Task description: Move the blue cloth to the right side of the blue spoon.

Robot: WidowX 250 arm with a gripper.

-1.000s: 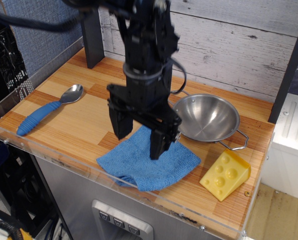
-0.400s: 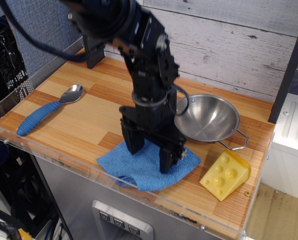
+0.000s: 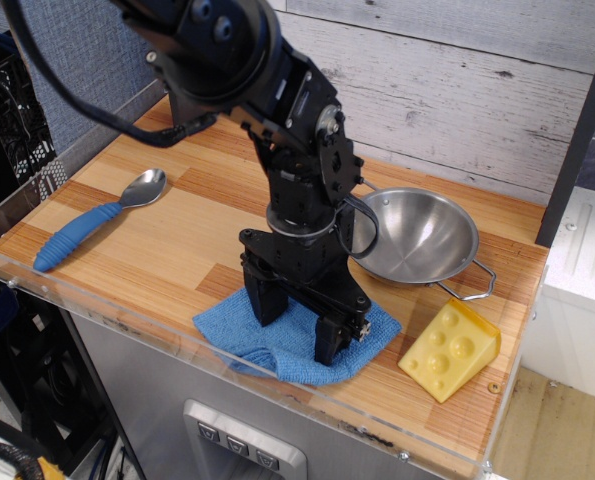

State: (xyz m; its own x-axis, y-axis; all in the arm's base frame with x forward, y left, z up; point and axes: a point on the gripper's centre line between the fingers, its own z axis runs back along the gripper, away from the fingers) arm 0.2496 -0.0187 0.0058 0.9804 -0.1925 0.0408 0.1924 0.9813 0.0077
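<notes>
The blue cloth lies crumpled near the front edge of the wooden table, at the middle. My black gripper points straight down onto it, jaws open, one fingertip at the cloth's left part and the other at its right part, both touching or pressing into the fabric. The blue spoon, silver bowl and ribbed blue handle, lies far left on the table, well apart from the cloth.
A steel bowl with wire handles stands right of my arm. A yellow cheese wedge sits at the front right. A clear acrylic lip runs along the table's front edge. A dark post stands at the back left.
My gripper has come down from above the cloth onto it, shifting slightly right and toward the front. The jaws stay open. The cloth has bunched a little under the fingers.
</notes>
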